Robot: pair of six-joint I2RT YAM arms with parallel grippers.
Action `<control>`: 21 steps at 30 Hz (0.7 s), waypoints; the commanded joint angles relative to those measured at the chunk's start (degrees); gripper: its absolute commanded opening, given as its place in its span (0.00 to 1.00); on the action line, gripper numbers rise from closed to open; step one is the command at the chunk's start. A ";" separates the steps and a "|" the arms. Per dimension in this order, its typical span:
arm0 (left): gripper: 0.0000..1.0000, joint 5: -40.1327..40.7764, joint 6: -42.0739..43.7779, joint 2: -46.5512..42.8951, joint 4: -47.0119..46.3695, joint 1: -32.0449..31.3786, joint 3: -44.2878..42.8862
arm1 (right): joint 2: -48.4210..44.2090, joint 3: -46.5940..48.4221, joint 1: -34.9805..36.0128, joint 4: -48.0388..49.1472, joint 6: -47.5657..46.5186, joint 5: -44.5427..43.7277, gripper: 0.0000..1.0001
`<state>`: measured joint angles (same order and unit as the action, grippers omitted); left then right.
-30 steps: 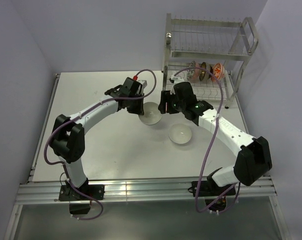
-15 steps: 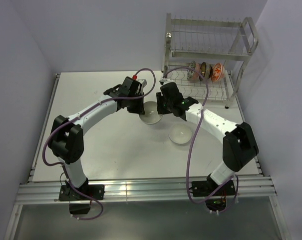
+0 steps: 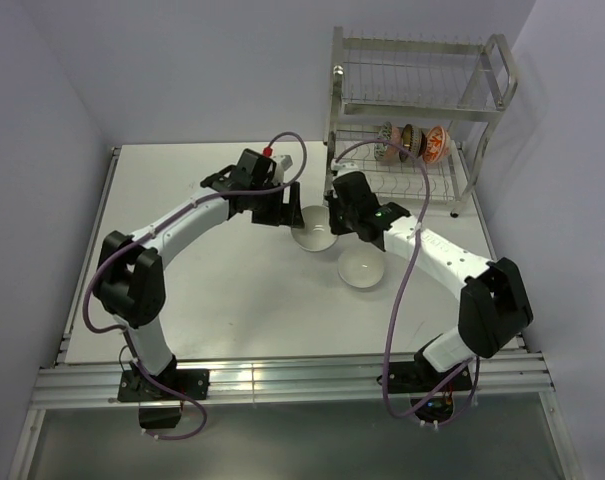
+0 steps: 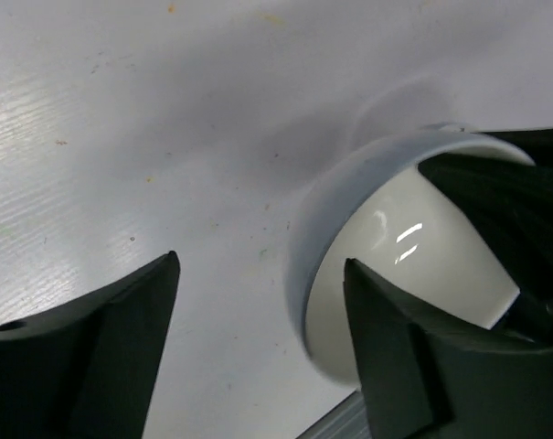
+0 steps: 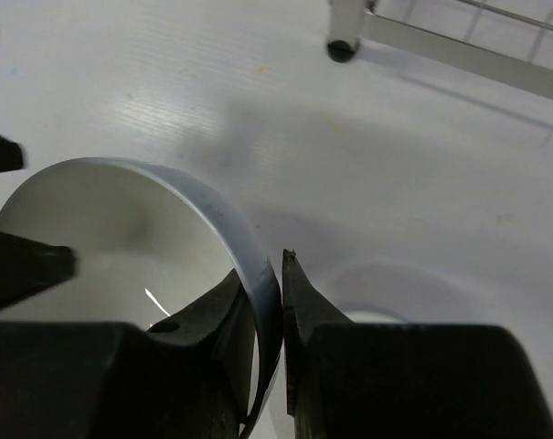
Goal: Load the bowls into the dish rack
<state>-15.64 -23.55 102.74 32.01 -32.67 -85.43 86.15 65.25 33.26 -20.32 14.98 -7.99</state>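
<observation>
A plain white bowl [image 3: 312, 238] is held tilted above the table's middle, with my right gripper [image 3: 330, 223] shut on its right rim. In the right wrist view the fingers [image 5: 265, 270] pinch the rim of this bowl [image 5: 121, 229], one inside and one outside. My left gripper [image 3: 287, 213] is open at the bowl's left edge. In its wrist view, my left gripper [image 4: 260, 262] has the near rim of the bowl [image 4: 395, 265] standing loose between its fingers. A second white bowl [image 3: 362, 268] rests just to the right. The dish rack [image 3: 482, 110] holds three patterned bowls [image 3: 412, 143] upright in its lower tier.
The rack's near left foot [image 5: 345, 37] stands a short way beyond the held bowl. Cables loop over both arms above the table. The second white bowl [image 5: 386, 288] lies below and to the right of my right gripper.
My left gripper has opened and let go of the white bowl. My right gripper has closed on the bowl's rim, and the bowl has shifted slightly right.
</observation>
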 commanded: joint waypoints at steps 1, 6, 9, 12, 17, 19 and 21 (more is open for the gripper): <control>0.83 -6.59 0.00 -5.09 -1.25 3.12 -0.88 | -5.81 -1.70 -3.88 2.65 -0.74 -1.50 0.00; 0.90 -9.85 -0.53 -7.90 -1.77 7.00 0.87 | -12.83 -7.50 -11.79 5.98 -2.59 0.87 0.00; 0.91 -10.02 -0.53 -8.60 -1.95 8.14 1.66 | -13.11 -7.95 -17.33 5.99 -4.17 0.70 0.00; 0.91 -9.76 -0.71 -8.78 -2.30 8.67 1.93 | -11.36 -6.72 -21.38 7.04 -6.10 -2.81 0.00; 0.95 -10.46 -0.36 -7.64 -1.60 9.37 1.14 | -6.62 -3.21 -25.78 10.30 -8.21 -8.26 0.00; 0.99 -11.69 -0.18 -7.64 -2.03 9.90 1.31 | -3.10 -0.41 -27.54 10.56 -8.39 -10.89 0.00; 0.99 -14.32 0.17 -8.17 -2.65 10.25 2.28 | -0.73 1.27 -29.29 11.96 -8.22 -12.66 0.00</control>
<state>-25.85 -23.68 95.48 30.89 -23.20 -83.72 83.72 61.30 6.13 -15.33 7.33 -15.44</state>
